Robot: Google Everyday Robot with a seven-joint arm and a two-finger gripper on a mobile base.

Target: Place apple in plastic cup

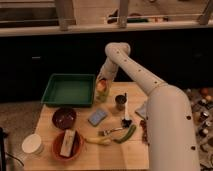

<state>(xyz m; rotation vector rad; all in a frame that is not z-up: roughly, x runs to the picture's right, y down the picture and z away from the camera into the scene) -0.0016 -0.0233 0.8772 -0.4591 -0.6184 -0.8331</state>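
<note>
The apple [101,86] is a small orange-red fruit with a yellowish patch, at the back of the wooden table [135,157], just right of the green tray. It sits at the mouth of the pale yellow-green plastic cup [101,95], whose lower body shows beneath it. My gripper [103,80] hangs straight down from the white arm [131,65], directly over the apple and touching or nearly touching its top.
A green tray [69,90] stands left of the cup. A grey metal cup [120,102] is to its right. Nearer are a dark red bowl [64,118], a blue packet [97,117], a banana [97,141], an orange bowl [67,145], a white cup [32,144] and grapes [145,128].
</note>
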